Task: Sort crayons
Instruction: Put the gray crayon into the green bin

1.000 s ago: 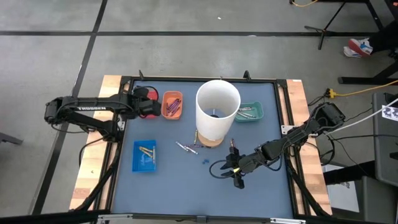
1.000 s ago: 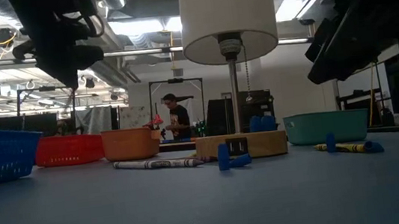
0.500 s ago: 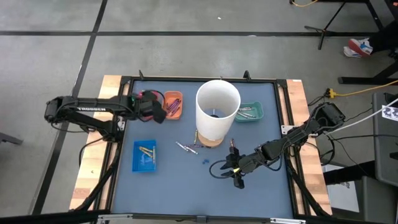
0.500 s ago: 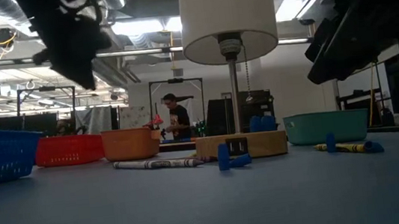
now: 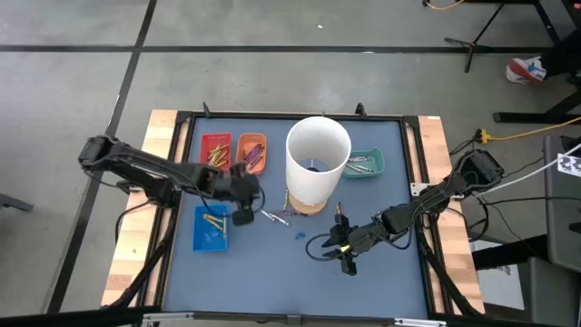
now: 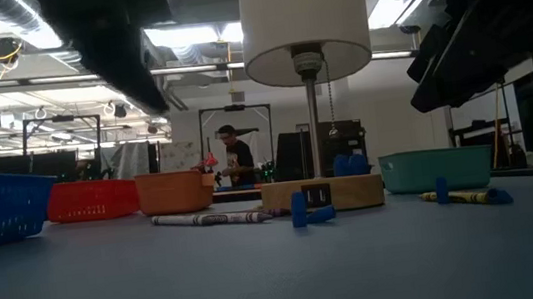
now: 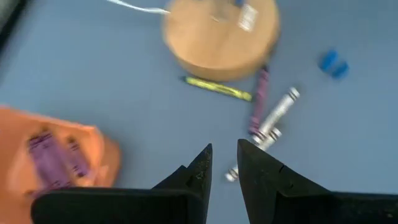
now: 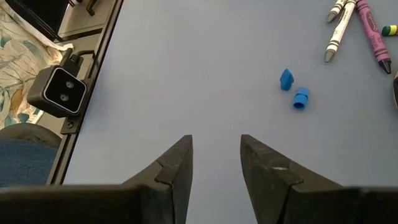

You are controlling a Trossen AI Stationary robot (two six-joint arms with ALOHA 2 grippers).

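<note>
Loose crayons (image 5: 272,216) lie on the mat right beside the lamp's wooden base (image 5: 304,205): two grey ones, a purple one and a yellow one (the yellow nearly touches the base). The left gripper (image 7: 224,163) hangs just short of them, fingers a little apart and empty. The right gripper (image 8: 216,163) waits well away from the base, fingers parted, holding nothing. Crayons look light, stiff and waxy-slick, likely to roll; pinch one mid-length across its paper wrap.
</note>
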